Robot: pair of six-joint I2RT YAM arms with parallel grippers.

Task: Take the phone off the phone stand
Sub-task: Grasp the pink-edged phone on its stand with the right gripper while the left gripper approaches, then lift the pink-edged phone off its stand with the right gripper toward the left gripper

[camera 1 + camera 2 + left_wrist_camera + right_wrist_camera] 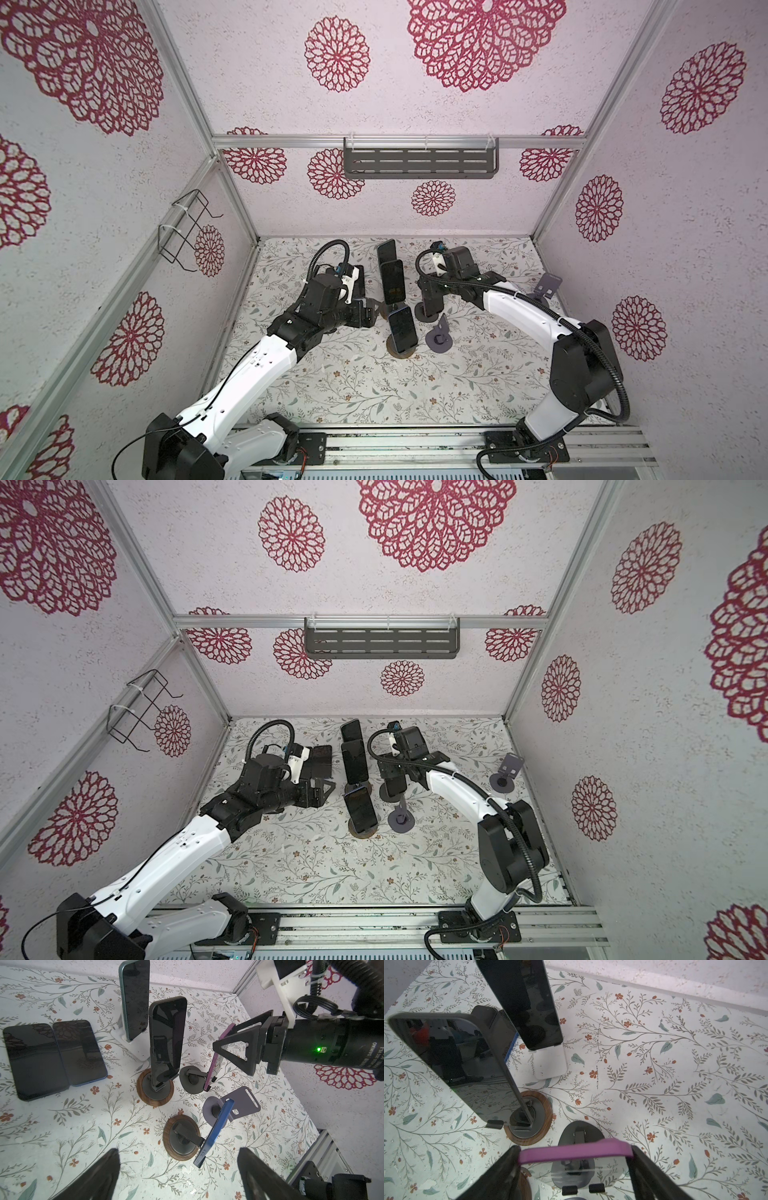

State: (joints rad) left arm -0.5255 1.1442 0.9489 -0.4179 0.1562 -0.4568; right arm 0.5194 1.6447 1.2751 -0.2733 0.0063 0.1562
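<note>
1. Purple-cased, the phone (575,1152) leans back on its dark stand (579,1132). Its foot is caught in the stand's two small hooks (572,1189), and it sits directly between the fingers of the right end effector (574,1149).
2. We see that end effector closing in on the phone's upper part, with a finger against each long side. The contact looks real in the right wrist view, though we cannot tell how firm it is. Gripping high and by the edges keeps the fingers off the stand's arm and hooks.
3. We judge that the hooks mean the phone must rise before it comes away. A sideways pull could drag the stand along the counter (675,1064).
4. The left end effector (177,1150) is spread wide with nothing in it. It hangs just beside a blue phone (216,1128) on a wood-rimmed stand, and the purple one is farther off beyond that. We judge it is out of the way, yet near enough to steady a base.
</note>
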